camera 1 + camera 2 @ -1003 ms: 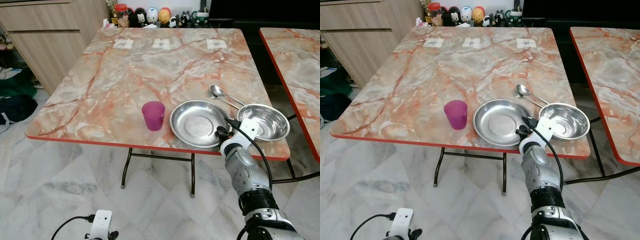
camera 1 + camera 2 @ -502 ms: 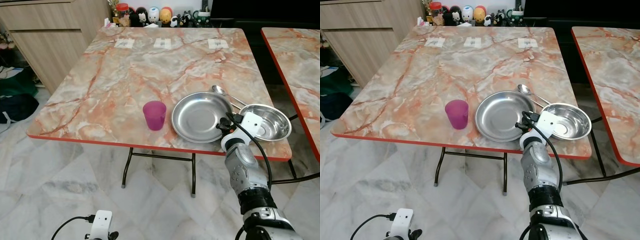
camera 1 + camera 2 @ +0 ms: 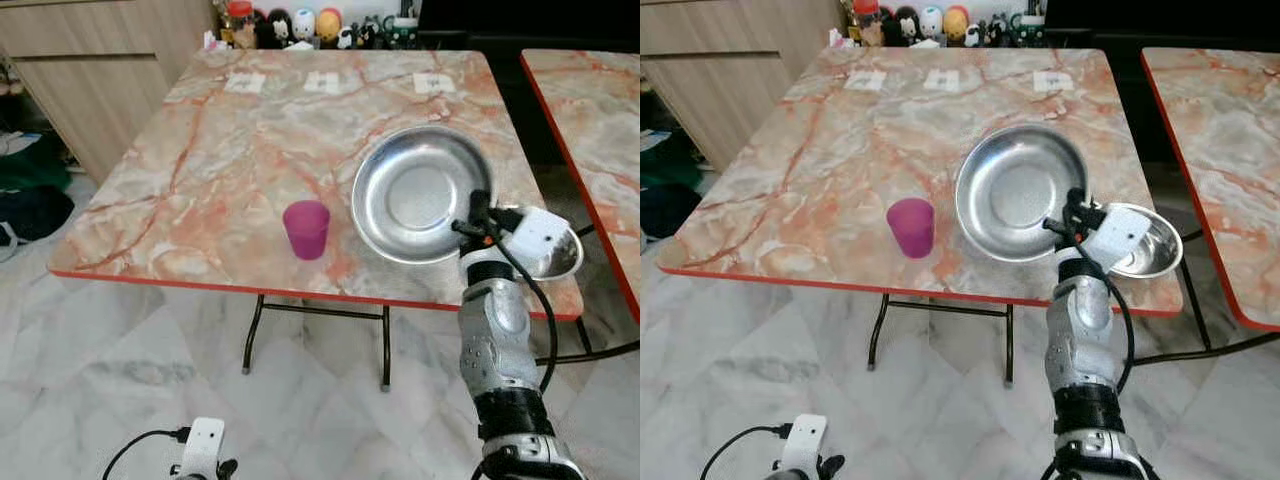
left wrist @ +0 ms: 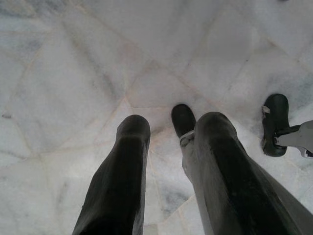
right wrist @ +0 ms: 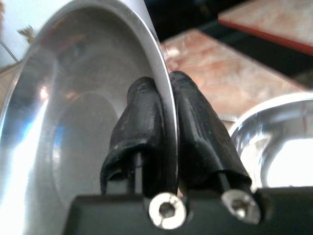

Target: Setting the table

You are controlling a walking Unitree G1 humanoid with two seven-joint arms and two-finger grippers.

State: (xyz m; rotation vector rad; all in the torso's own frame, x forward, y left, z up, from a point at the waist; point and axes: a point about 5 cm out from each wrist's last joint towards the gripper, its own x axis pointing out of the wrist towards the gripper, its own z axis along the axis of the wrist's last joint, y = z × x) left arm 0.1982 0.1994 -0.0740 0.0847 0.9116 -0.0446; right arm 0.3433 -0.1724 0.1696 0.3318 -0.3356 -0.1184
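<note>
The right gripper (image 3: 478,222) pinches the near rim of the steel plate (image 3: 420,193), its jaws pressed onto the rim from both faces, one finger (image 5: 142,122) on the dished inner side and the other on the back. The plate is lifted and tilted, its hollow face turned toward the camera, hanging over the right-centre of the marble table (image 3: 220,150) in the head views. The plate extends up and to the left from the jaws, so its weight sits away from the grip and any swing will lever on that single rim hold.

Just right of the gripper, at the lower right of the table, sits the steel bowl (image 3: 558,250), very close to the wrist; it lies near the table's red front edge. The purple cup (image 3: 306,229) stands lower centre, left of the plate and apart from it. Wide open tabletop lies between the cup and the three paper tags at the top of the frame, so the freest room for setting the plate down is up and left of its present spot.

The left gripper (image 4: 166,161) hangs idle over the marble floor (image 4: 73,73), its jaws spread apart with floor visible between them; the right arm is plainly the nearer.
</note>
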